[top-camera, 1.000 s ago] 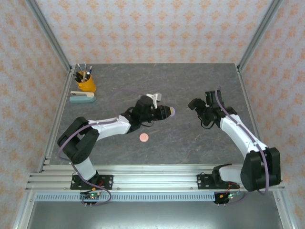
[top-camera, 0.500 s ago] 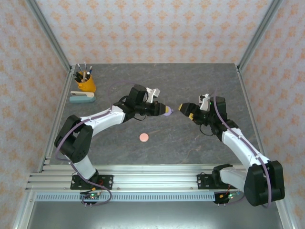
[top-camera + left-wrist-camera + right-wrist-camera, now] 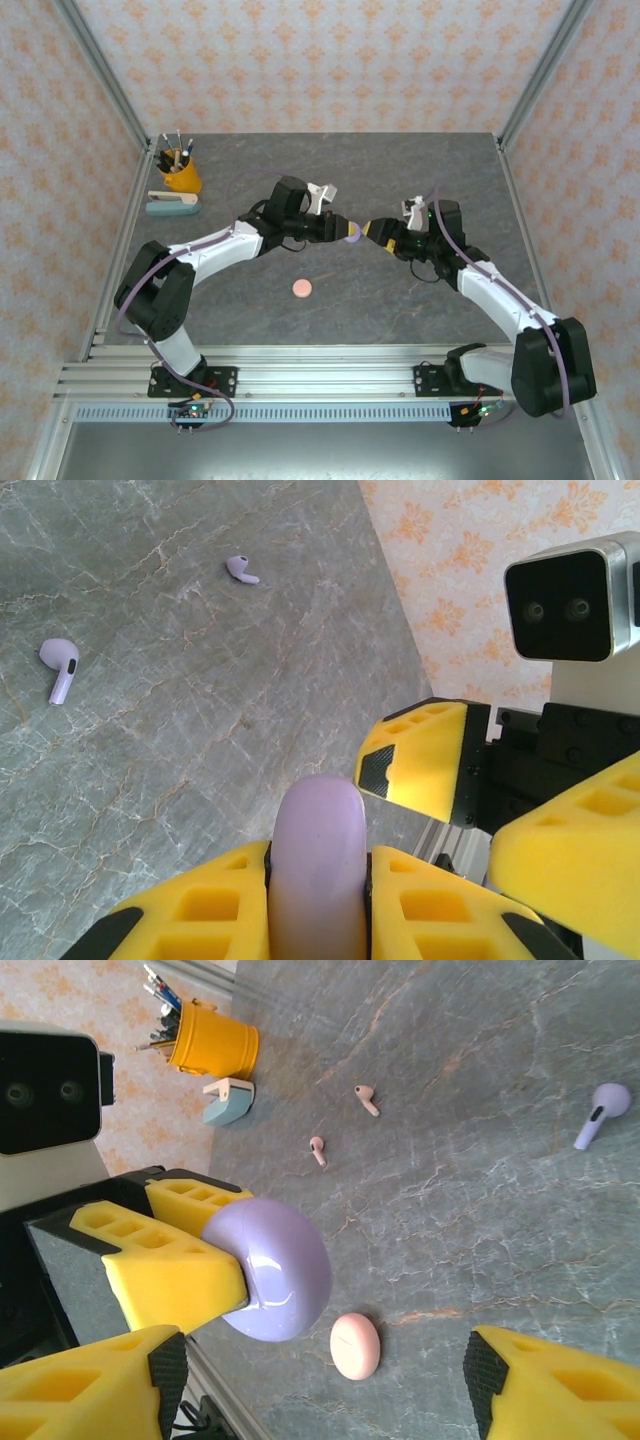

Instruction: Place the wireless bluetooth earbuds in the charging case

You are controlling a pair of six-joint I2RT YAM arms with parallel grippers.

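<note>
While the left hand (image 3: 342, 230) clamps the purple case (image 3: 270, 1270), right hand (image 3: 376, 230) gapes opposite, pink case (image 3: 301, 288) nearby.

earbuds (image 3: 58, 667) on table (image 3: 200, 740), cup (image 3: 181, 177) behind stapler (image 3: 173, 204)

Yellow pen cup (image 3: 182, 178) stands beside a stapler (image 3: 173, 203) (teal-and-white).

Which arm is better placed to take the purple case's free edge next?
Right, likely. The left gripper is shut on the purple case, holding it out; the right gripper faces it with jaws open, close to its free edge.
</note>
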